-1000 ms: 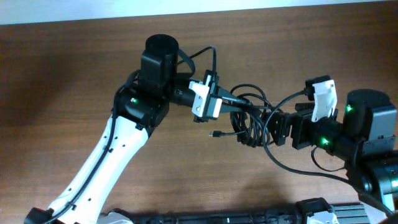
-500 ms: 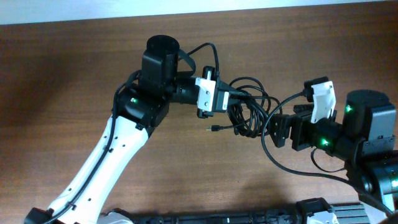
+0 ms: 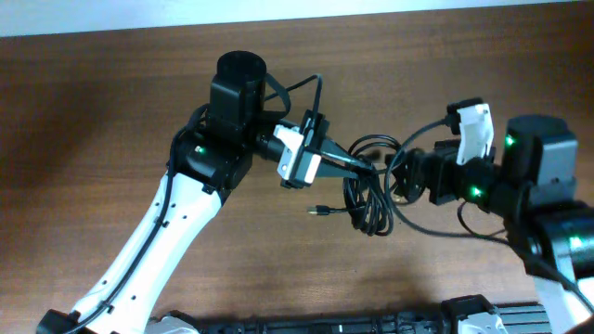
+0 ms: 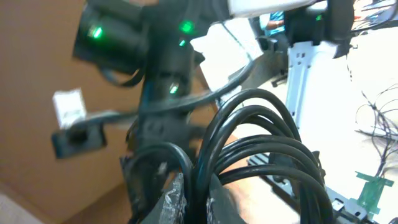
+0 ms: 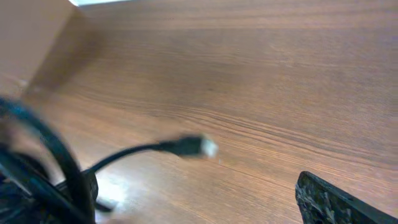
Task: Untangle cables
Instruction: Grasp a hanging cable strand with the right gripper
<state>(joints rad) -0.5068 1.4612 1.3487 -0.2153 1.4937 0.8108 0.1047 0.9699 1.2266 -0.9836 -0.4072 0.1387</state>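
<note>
The cables (image 3: 367,190) are a bundle of thin black loops hanging above the wooden table between the two arms. One loose plug end (image 3: 316,211) sticks out to the lower left. My left gripper (image 3: 351,163) is shut on the top of the bundle. In the left wrist view the cables (image 4: 261,137) fan out from between the closed jaws (image 4: 200,202). My right gripper (image 3: 401,176) is open at the bundle's right side. In the right wrist view (image 5: 196,186) its jaws are wide apart, the cables (image 5: 43,155) lie by the left jaw and a plug (image 5: 200,146) floats ahead.
The wooden table (image 3: 111,111) carries nothing else in view. A thicker black wire (image 3: 427,227) loops from the right arm near the bundle. The table's far edge (image 3: 278,19) meets a pale wall.
My right gripper has moved left and up, close against the bundle. My left gripper has shifted slightly down with the cables, and the loose plug swung with it.
</note>
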